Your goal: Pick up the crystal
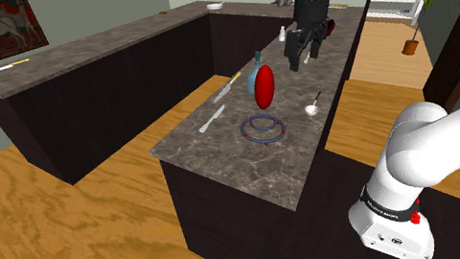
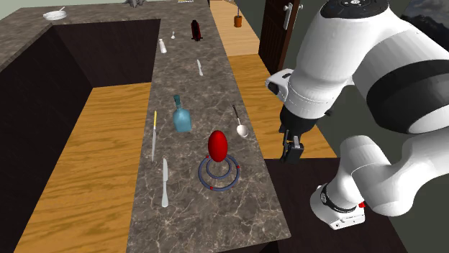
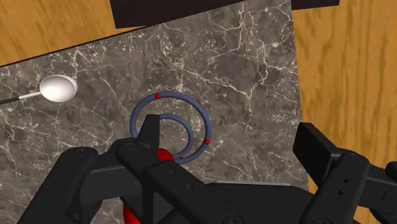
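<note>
Wrist view, red crystal (image 3: 163,154) behind one finger (image 3: 150,135) of spread hand (image 3: 232,137)

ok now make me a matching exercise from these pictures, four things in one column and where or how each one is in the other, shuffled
Things
1 red egg-shaped crystal
2 white round-bowled spoon
3 teal narrow-necked bottle
4 black two-finger gripper

Places or states
a open, above the grey marble counter
b lies nearest the counter's right edge in the second exterior view
c right by the blue rings
d beside the thin yellow-handled tool

Pairs: 1-c, 2-b, 3-d, 4-a
</note>
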`<state>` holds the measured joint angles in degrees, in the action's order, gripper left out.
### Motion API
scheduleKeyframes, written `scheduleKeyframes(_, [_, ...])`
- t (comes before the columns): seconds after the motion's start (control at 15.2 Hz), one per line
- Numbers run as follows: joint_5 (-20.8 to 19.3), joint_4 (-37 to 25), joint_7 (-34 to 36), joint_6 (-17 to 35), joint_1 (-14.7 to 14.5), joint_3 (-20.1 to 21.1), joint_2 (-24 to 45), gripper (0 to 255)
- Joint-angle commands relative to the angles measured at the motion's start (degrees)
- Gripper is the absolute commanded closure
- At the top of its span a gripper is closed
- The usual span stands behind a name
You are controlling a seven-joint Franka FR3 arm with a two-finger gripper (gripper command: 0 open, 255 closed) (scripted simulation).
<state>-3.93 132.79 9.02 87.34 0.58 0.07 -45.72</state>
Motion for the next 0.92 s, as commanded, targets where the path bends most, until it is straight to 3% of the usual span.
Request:
scheduleKeyframes(0.0, [0.0, 0.0, 0.0, 0.0, 0.0, 0.0, 0.0, 0])
scheduleKeyframes(0.46, [-6.0, 12.5, -2.7, 25.2, 1.6, -3.2, -1.3, 0])
scheduleKeyframes(0.86, [-11.5, 18.6, -3.9, 48.9, 3.9, -6.5, 3.9, 0])
